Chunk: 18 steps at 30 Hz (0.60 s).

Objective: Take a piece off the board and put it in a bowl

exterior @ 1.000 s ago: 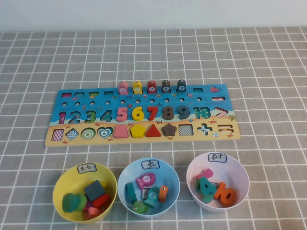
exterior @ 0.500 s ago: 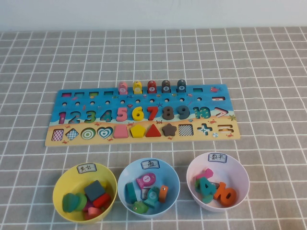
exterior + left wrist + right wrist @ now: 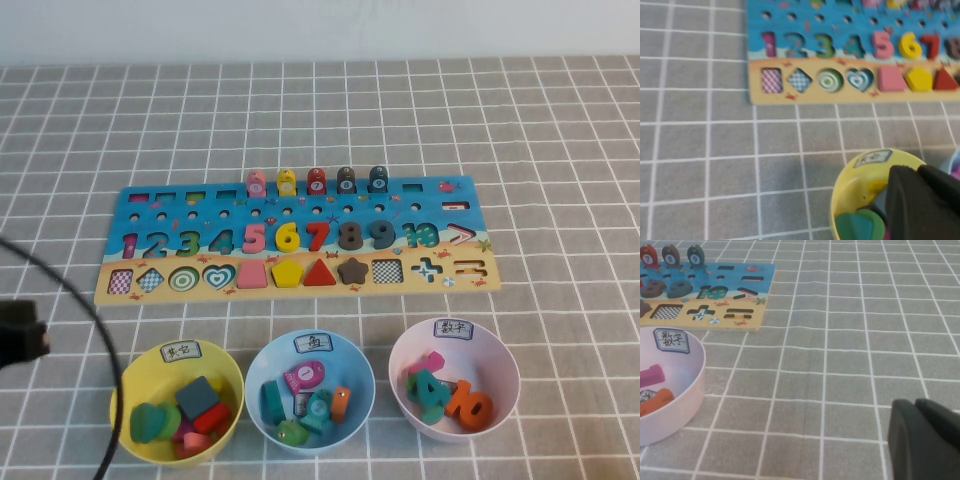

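The board (image 3: 300, 290) lies across the middle of the table. The pale pink fish piece (image 3: 256, 184) stands upright at the left end of a row of fish pieces on the board's far edge. The light blue bowl (image 3: 310, 345), holding several pieces, stands in front of the board between two other bowls. My left gripper (image 3: 22, 338) is at the table's left edge, left of the yellow bowl; in the left wrist view its fingers (image 3: 920, 200) are shut and empty. My right gripper (image 3: 925, 440) is shut and empty over bare cloth, right of the pink bowl.
A yellow bowl (image 3: 135, 375) with shape pieces and a pale pink bowl (image 3: 500, 350) with number pieces flank the blue bowl. Yellow, red, brown and dark fish pieces (image 3: 316, 181) stand next to the pink one. A black cable (image 3: 100, 330) curves past the yellow bowl.
My left arm and its cable have come into the high view from the left edge. The board, pieces and bowls have not moved.
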Each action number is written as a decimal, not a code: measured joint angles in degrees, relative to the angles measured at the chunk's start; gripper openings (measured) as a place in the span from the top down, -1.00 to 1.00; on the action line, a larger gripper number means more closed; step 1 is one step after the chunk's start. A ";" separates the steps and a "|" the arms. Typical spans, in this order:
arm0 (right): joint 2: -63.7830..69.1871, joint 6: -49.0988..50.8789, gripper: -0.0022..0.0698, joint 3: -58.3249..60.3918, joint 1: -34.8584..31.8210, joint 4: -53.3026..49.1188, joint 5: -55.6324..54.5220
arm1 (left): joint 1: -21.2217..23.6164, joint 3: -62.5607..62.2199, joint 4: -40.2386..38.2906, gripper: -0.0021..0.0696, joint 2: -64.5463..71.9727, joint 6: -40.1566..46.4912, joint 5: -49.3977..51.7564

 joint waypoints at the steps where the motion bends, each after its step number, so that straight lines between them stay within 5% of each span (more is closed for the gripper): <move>1: 0.00 0.00 0.99 0.00 0.00 0.00 0.00 | 0.00 -1.92 -1.01 0.95 2.56 2.29 1.45; 8: 0.00 0.00 0.99 0.00 0.00 0.00 0.00 | 0.00 -13.77 -7.90 0.95 18.92 19.16 10.29; 18: 0.00 0.00 0.99 0.00 0.00 0.00 0.00 | 0.00 -29.75 -8.84 0.95 36.98 21.20 11.52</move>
